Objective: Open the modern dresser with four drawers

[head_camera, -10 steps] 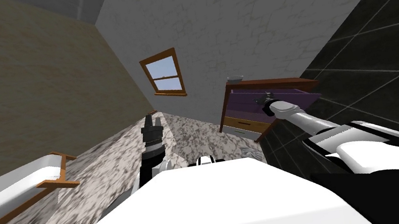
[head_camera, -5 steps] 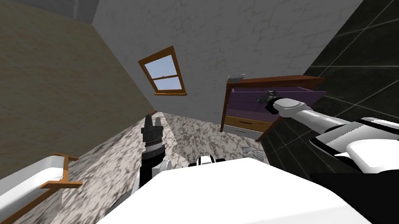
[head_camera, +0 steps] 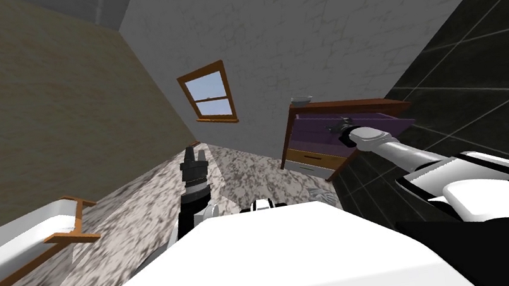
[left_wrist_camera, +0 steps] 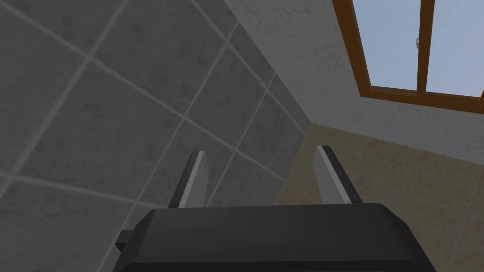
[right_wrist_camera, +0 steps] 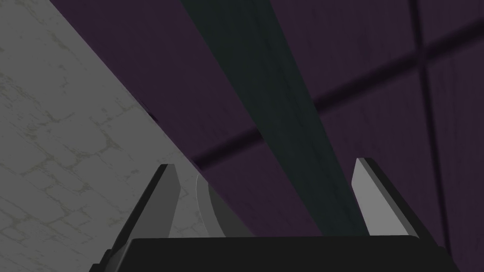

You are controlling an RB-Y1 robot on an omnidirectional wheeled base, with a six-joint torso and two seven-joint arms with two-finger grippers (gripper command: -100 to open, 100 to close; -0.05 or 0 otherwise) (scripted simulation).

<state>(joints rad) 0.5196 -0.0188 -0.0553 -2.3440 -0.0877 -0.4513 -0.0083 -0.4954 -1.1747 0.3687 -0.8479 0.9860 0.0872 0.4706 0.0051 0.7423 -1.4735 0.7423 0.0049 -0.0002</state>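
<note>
In the head view the dresser (head_camera: 308,136) stands on the speckled floor (head_camera: 131,221) against the pale wall (head_camera: 305,27). The right gripper (head_camera: 334,128) is at its purple top drawer (head_camera: 371,119), and the left gripper (head_camera: 193,154) is well apart. In the left wrist view the fingers (left_wrist_camera: 196,174) are spread and hold nothing. In the right wrist view the fingers are spread before the purple front. The drawer is likely rigid and should slide, so grip its front edge.

The dresser (head_camera: 309,135) is standing against the pale wall (head_camera: 305,27), showing a brown wooden frame, purple upper drawers, and one tan and one white drawer below. Its top purple drawer (head_camera: 390,119) is sticking out, open.
</note>
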